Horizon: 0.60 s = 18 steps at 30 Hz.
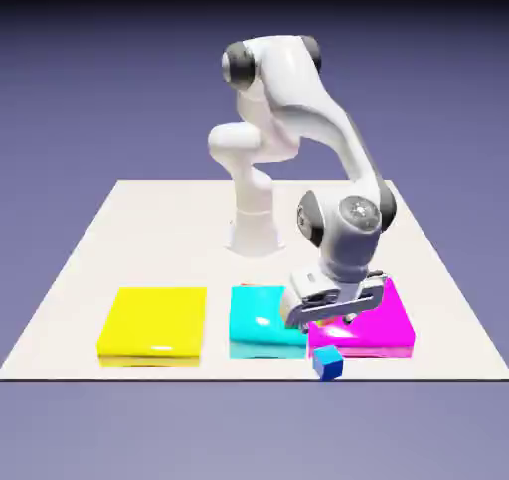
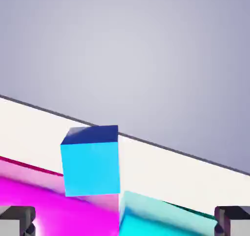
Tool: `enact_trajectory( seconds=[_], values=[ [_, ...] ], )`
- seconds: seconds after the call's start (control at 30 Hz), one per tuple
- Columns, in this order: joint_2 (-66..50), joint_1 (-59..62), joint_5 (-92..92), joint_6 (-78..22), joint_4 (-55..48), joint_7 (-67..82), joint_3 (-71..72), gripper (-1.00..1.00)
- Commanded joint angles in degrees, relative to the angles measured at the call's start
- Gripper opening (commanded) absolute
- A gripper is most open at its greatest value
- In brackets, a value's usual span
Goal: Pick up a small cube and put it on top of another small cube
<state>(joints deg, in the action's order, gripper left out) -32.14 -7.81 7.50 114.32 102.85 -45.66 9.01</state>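
Observation:
The blue cube (image 1: 326, 366) stands on the white table just in front of the magenta pad (image 1: 383, 324), near the table's front edge. In the hand view the blue cube (image 2: 90, 161) sits ahead, left of the middle, apart from the fingers. My gripper (image 1: 326, 319) hangs low over the magenta pad's front left corner and is open, with its fingertips (image 2: 17, 220) wide apart. Between them, at the bottom edge, the cyan pad's corner (image 2: 161, 220) shows large. It touches neither finger. It also shows in the exterior view.
A yellow pad (image 1: 154, 321) and a cyan pad (image 1: 260, 319) lie in a row to the left of the magenta pad (image 2: 39, 201). The table's front edge (image 1: 249, 377) runs just beyond the blue cube. The robot's base (image 1: 254, 230) stands at the back.

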Motion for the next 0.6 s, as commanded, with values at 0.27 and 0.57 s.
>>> enact_trajectory(
  seconds=[0.27, 0.57],
  values=[
    [-11.25, -0.76, 1.88, 1.61, -2.02, -1.04, 0.3, 0.0],
    [0.12, -0.4, -3.19, -7.62, -0.4, -4.07, 0.69, -1.0]
  ],
)
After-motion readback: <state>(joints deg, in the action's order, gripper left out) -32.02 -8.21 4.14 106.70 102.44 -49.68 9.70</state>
